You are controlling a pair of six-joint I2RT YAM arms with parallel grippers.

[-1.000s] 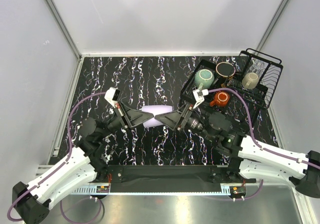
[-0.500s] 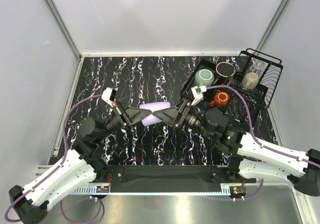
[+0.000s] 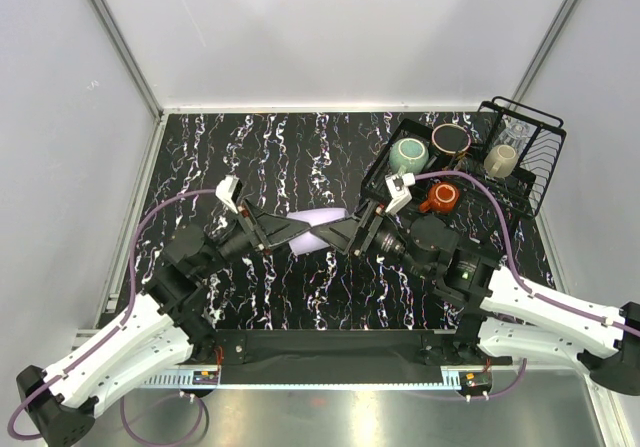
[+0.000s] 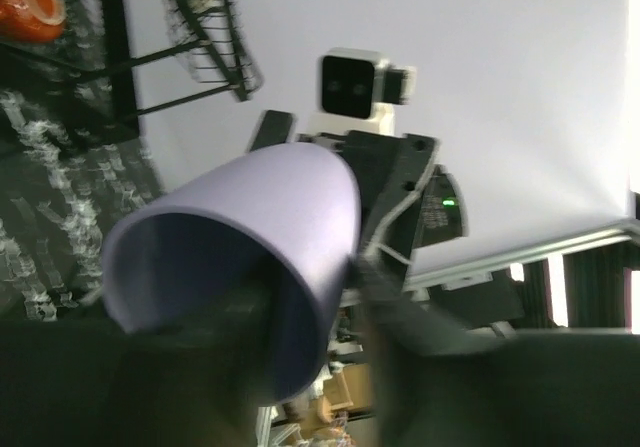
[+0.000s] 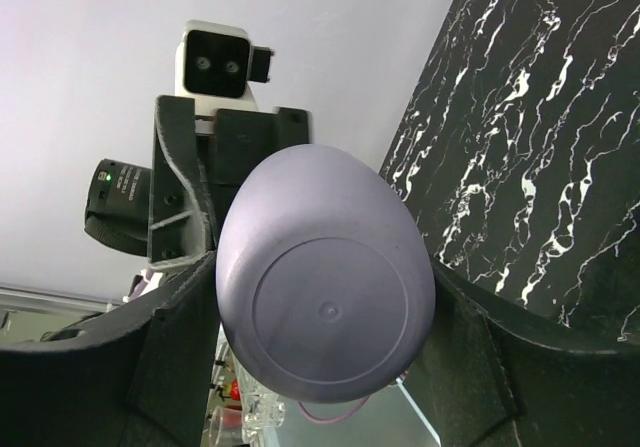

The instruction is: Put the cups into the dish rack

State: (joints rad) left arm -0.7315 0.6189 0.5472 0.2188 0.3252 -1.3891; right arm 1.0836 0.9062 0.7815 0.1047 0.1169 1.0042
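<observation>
Counter (image 3: 250,157): tumbler hangs above its middle, not resting on it.
Rack (image 3: 545,167): far right; other cups (image 3: 410,152) sit in it.
L jaws: opening at tumbler's rim end.
R jaws: flank tumbler's base; can't tell if gripping.
Tumbler (image 3: 320,219): airborne, sideways, btwn both arms.
Tip: R should clamp firm as L lets go.
</observation>
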